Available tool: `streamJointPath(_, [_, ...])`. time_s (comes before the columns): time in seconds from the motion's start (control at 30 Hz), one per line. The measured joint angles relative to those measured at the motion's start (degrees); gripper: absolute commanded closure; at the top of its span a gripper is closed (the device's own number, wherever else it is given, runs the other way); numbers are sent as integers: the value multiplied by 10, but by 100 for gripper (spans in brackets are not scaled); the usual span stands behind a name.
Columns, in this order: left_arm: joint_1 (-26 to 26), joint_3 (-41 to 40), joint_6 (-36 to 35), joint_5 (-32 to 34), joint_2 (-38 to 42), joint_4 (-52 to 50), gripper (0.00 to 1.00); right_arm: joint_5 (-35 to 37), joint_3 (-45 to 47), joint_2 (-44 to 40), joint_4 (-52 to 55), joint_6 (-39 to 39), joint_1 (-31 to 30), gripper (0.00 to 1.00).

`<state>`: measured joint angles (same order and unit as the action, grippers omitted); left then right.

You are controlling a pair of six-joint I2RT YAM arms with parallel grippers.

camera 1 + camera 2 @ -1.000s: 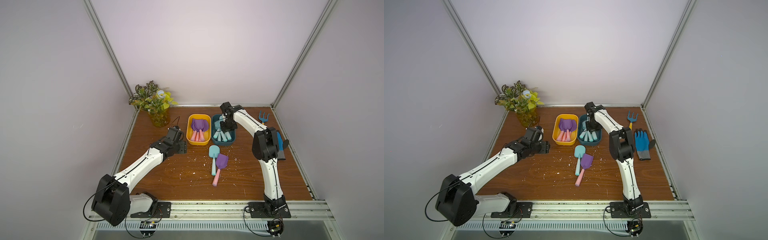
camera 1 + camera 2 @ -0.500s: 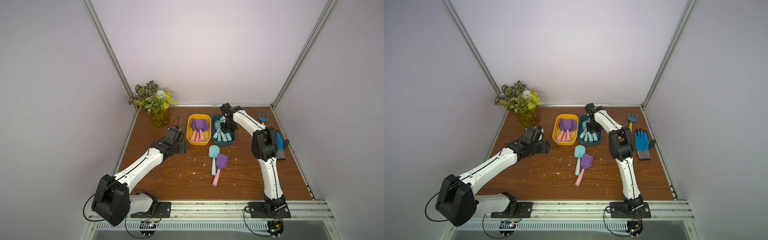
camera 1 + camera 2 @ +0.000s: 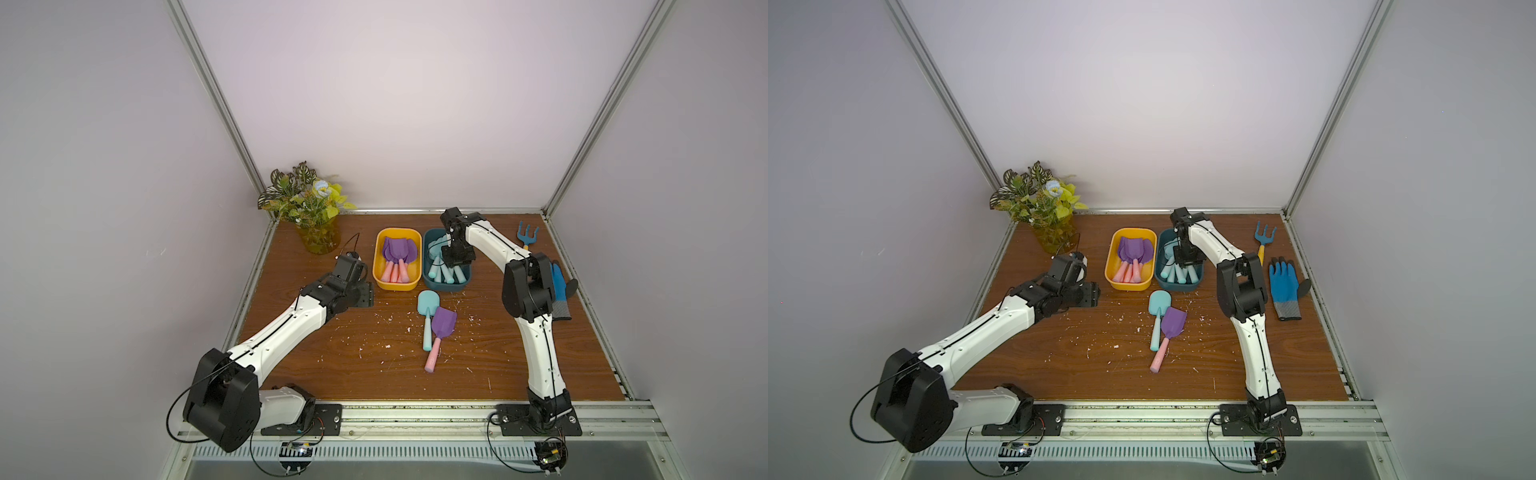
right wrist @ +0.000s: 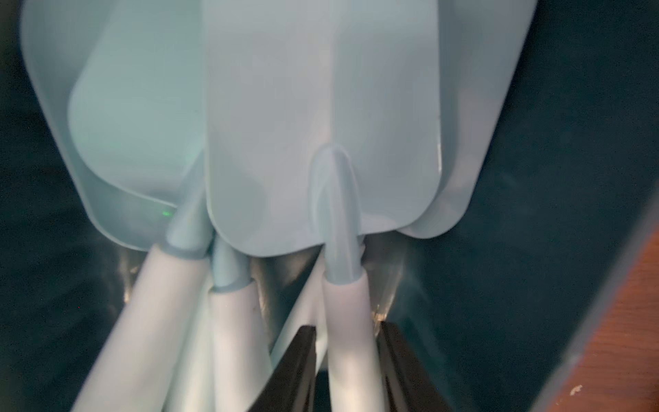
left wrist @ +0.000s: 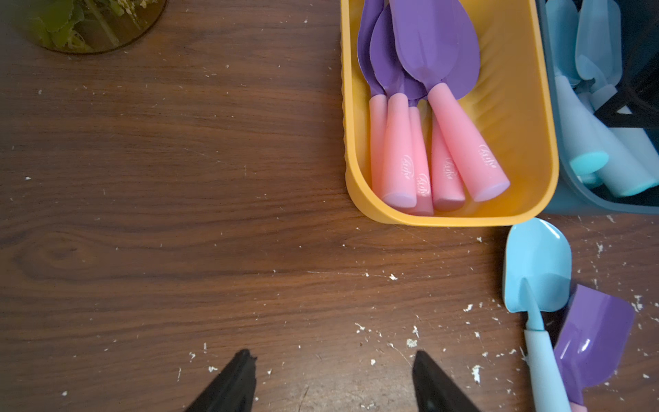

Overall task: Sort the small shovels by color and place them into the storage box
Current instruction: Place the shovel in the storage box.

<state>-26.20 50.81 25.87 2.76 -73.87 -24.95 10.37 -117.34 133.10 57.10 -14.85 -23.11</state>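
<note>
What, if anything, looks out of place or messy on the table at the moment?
Two shovels lie loose on the table, outside the yellow box and teal box: a blue shovel and a purple shovel, side by side. White crumbs are scattered on the wood around them.

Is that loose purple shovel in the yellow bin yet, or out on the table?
Out. The purple shovel lies on the table, outside the yellow bin, against the loose blue shovel.
</note>
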Motion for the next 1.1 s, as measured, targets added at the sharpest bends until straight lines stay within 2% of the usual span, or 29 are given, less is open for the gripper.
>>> streamJointPath(0.3, [0, 0, 0, 0, 0, -2, 29, 17, -3, -36, 10, -6, 0, 60])
streamJointPath(0.53, [0, 21, -8, -4, 0, -27, 29, 29, 20, -183, -9, -17, -4, 60])
streamJointPath(0.63, [0, 26, -6, -12, 5, -28, 30, 29, 75, -266, -33, -24, -6, 60])
streamJointPath(0.8, [-12, 29, 3, -16, 16, -39, 31, 20, 216, -386, -87, -41, -8, 60])
streamJointPath(0.97, [-93, 66, 23, 1, 5, -54, 32, -8, 368, -480, -136, -62, -8, 60])
streamJointPath(1.1, [-153, 83, 48, 12, -19, -54, 32, -22, 450, -532, -163, -70, -8, 60])
